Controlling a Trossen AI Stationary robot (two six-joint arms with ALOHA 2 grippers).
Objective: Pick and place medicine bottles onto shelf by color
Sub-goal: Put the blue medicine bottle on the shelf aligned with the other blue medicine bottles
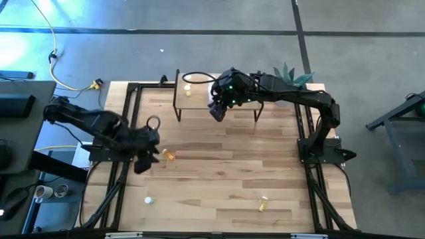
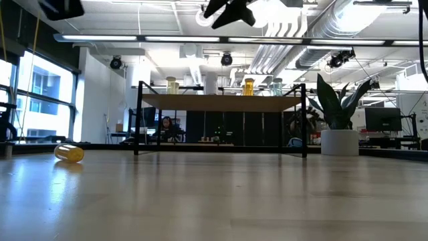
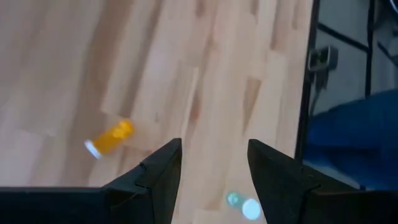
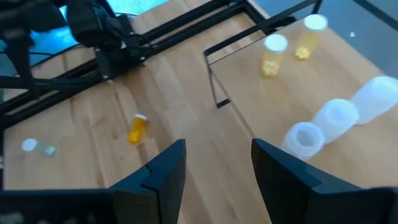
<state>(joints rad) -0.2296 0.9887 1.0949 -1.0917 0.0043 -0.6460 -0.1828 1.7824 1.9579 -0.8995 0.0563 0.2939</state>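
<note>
Between placements: both hands empty, jaws apart.
Your left hand (image 1: 147, 158) is moving past the orange bottle (image 1: 170, 155) lying on the desk (image 1: 219, 179), well above it. Your right hand (image 1: 216, 111) is hanging at the shelf (image 1: 199, 101) edge.

We see a light-wood tabletop (image 1: 219, 172) with the shelf (image 1: 199, 99) standing at its far edge. On the tabletop an orange bottle (image 1: 170, 155) lies on its side at the left, a pale bottle (image 1: 149, 199) nearer the front, a yellow bottle (image 1: 263, 203) front right. Yellow bottles (image 4: 273, 55) and clear bottles (image 4: 336, 117) stand on the shelf.
</note>
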